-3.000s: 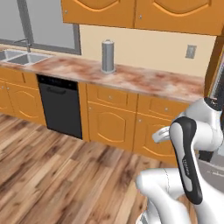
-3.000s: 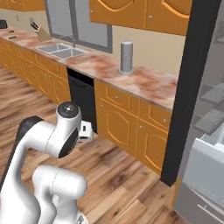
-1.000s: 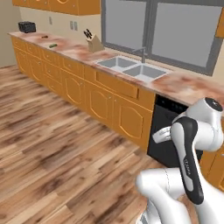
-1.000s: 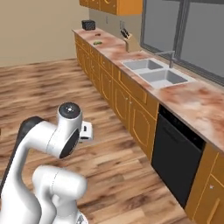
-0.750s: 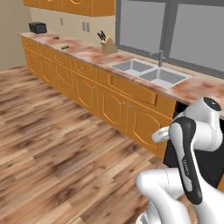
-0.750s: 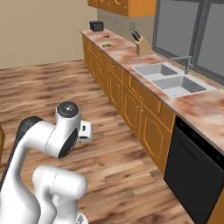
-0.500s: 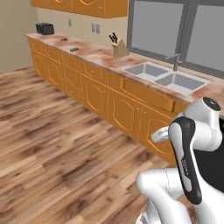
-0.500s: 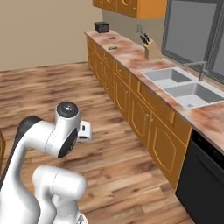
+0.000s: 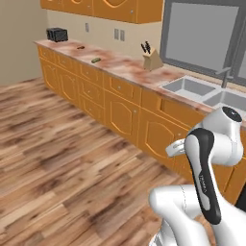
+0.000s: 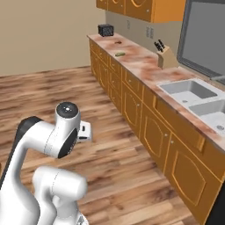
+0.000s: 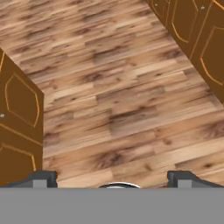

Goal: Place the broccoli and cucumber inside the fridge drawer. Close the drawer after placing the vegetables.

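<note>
A slim green cucumber [image 9: 96, 60] lies on the far stretch of the marbled counter [image 9: 120, 65], and it also shows as the cucumber [image 10: 119, 54] in the right base view. The broccoli and the fridge drawer are out of view. My arm is folded close over the base, far from the counter. In the hand view my gripper [image 11: 113, 179] points down at bare wooden floor, its fingertips [image 11: 41, 177] wide apart and open with nothing between them.
A small dark item [image 9: 80, 47], too small to identify, lies farther along the counter near a black toaster [image 9: 57, 34]. A knife block [image 9: 150, 60] stands before the double sink [image 9: 202, 91]. Orange cabinets [image 9: 120, 105] line the wall. Wooden floor [image 9: 62, 158] spreads to the left.
The whole picture has shifted, so the base has moved along the counter. The dishwasher has almost left the views and the sink has slid right. The arm's pose and the open gripper are unchanged.
</note>
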Robot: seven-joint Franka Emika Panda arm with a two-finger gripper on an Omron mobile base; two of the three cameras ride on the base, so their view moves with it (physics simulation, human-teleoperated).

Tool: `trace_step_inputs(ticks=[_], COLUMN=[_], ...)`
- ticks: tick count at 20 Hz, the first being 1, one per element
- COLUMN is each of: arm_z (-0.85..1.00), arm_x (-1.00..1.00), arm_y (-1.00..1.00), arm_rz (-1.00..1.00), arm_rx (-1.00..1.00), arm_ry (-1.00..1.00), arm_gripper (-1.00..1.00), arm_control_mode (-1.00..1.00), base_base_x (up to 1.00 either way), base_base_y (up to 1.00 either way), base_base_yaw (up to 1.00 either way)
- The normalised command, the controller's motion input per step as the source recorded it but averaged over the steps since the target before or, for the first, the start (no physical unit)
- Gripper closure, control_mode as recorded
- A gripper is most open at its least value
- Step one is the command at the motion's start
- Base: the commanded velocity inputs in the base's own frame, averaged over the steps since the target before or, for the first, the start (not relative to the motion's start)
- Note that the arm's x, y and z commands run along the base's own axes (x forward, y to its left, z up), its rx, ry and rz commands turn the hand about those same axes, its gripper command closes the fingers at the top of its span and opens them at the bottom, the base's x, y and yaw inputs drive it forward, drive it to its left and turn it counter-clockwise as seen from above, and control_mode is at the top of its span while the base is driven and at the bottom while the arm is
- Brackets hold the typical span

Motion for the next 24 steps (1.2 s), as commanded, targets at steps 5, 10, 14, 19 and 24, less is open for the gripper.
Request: trace_step_inputs(ticks=[5, 10, 14, 19, 24], arm_z=[0.00, 0.00, 0.00, 0.00, 0.00], arm_x=[0.00, 0.00, 0.00, 0.00, 0.00], arm_y=[0.00, 0.00, 0.00, 0.00, 0.00], arm_rz=[0.00, 0.00, 0.00, 0.00, 0.00], arm_rx=[0.00, 0.00, 0.00, 0.00, 0.00], arm_ry=[0.00, 0.00, 0.00, 0.00, 0.00], arm_gripper=[-1.00, -1.00, -1.00, -1.00, -1.00], arm_control_mode=[1.00, 1.00, 1.00, 1.00, 1.00], base_base_x=[1.00, 1.00, 1.00, 1.00, 1.00], base_base_y=[0.90, 0.87, 0.86, 0.95, 0.98], base_base_yaw=[-0.15, -0.17, -0.21, -0.25, -0.29])
